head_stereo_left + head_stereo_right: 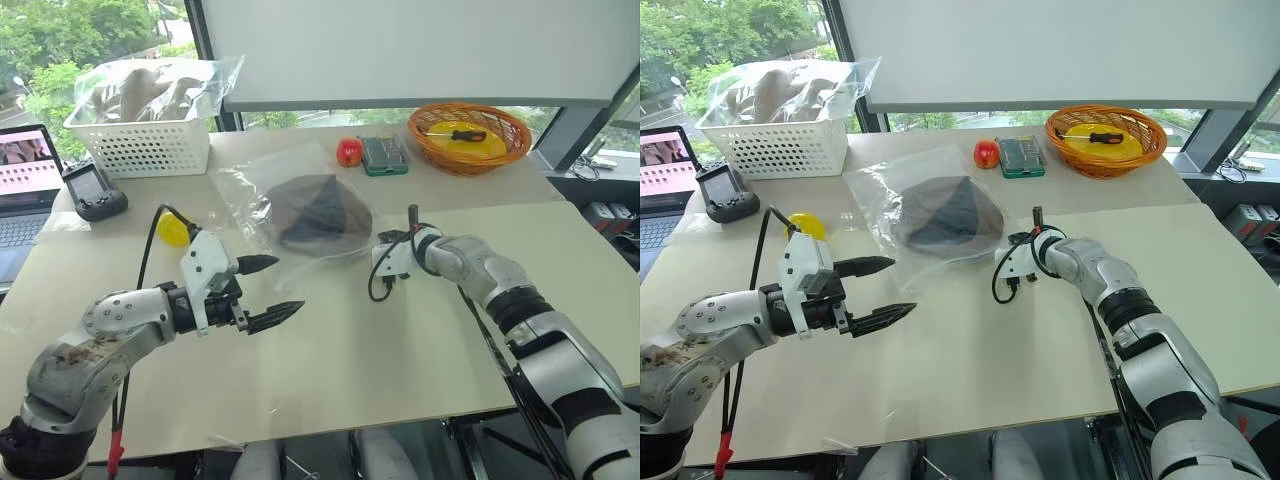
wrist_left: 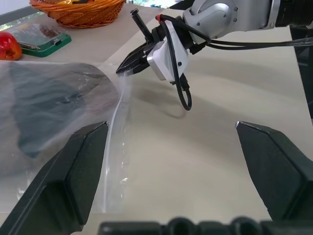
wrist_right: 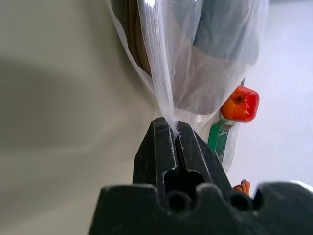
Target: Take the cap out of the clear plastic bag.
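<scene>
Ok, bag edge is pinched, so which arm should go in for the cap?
Left, probably. The left end effector hangs open beside the clear plastic bag, while the right end effector is shut on its edge; the cap lies inside.

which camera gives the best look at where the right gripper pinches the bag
The right wrist view: the right gripper is shut on the bag edge, close up. The left wrist view shows it from the side; the head views, small and far off.

Premises appear to be an office or lab workroom. A pale tabletop (image 1: 330,370) stands against large windows (image 1: 90,40) overlooking trees. Well beyond the left claw (image 1: 268,291) sit an open laptop (image 1: 25,185) and a handheld controller (image 1: 93,190); beyond the right claw (image 2: 128,67), a screwdriver bit set (image 1: 384,154).
</scene>
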Robot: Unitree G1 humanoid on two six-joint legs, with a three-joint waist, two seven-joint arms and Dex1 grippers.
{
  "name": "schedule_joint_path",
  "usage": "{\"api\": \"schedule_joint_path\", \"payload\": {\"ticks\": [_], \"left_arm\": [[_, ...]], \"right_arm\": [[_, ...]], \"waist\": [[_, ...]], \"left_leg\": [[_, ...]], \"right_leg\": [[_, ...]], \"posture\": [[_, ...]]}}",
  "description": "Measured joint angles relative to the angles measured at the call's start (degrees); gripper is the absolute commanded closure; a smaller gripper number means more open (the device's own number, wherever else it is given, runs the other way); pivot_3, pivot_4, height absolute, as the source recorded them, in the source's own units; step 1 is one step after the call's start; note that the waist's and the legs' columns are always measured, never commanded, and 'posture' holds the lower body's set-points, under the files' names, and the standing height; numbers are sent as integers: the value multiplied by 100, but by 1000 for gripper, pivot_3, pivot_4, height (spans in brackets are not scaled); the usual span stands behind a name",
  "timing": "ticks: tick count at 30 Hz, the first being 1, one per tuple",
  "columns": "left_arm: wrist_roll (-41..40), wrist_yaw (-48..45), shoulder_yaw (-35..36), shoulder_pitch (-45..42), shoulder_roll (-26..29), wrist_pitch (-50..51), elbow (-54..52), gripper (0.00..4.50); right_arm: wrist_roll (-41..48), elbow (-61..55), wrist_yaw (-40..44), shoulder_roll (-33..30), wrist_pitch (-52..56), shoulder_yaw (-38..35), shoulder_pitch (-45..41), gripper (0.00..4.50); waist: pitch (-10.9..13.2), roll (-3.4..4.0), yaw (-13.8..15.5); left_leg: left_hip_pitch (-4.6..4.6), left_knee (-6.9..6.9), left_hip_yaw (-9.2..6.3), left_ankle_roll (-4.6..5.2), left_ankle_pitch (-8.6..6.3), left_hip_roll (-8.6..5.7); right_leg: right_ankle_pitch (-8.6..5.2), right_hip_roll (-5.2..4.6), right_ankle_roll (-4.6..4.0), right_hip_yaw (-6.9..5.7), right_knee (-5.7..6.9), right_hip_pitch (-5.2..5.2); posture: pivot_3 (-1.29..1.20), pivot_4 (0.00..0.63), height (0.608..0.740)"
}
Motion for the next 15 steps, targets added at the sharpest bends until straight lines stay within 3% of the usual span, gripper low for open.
{"api": "schedule_joint_path", "payload": {"ticks": [12,15], "left_arm": [[15,2,-7,-8,-30,0,1,0],[17,2,-14,-13,-32,0,2,0]], "right_arm": [[124,-233,199,12,28,-51,205,4487],[443,-836,744,20,291,-170,460,4487]], "waist": [[0,0,-6],[0,0,-3]], "left_leg": [[1,0,0,0,0,1],[0,0,-3,0,0,3]], "right_leg": [[0,1,0,0,1,0],[0,3,0,-1,1,2]], "posture": [[0,150,736],[0,150,736]]}}
